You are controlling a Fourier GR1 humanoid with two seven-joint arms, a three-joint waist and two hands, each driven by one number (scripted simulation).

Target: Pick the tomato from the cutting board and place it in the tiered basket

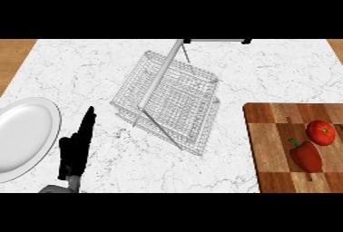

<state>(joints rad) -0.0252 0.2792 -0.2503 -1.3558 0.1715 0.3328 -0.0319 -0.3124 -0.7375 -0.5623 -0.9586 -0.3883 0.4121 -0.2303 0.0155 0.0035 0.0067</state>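
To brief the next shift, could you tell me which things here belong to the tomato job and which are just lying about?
Belong: tomato, cutting board, tiered basket.
Lying about: red pepper, white plate, resting left hand.

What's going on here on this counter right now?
Nothing is being handled yet. The tomato sits on the wooden cutting board at the right, beside a red bell pepper. The wire tiered basket stands in the middle of the marble counter, with nothing visible in it. The left robot hand rests open at the lower left, fingers straight, next to a white plate. The right robot hand is not in view.
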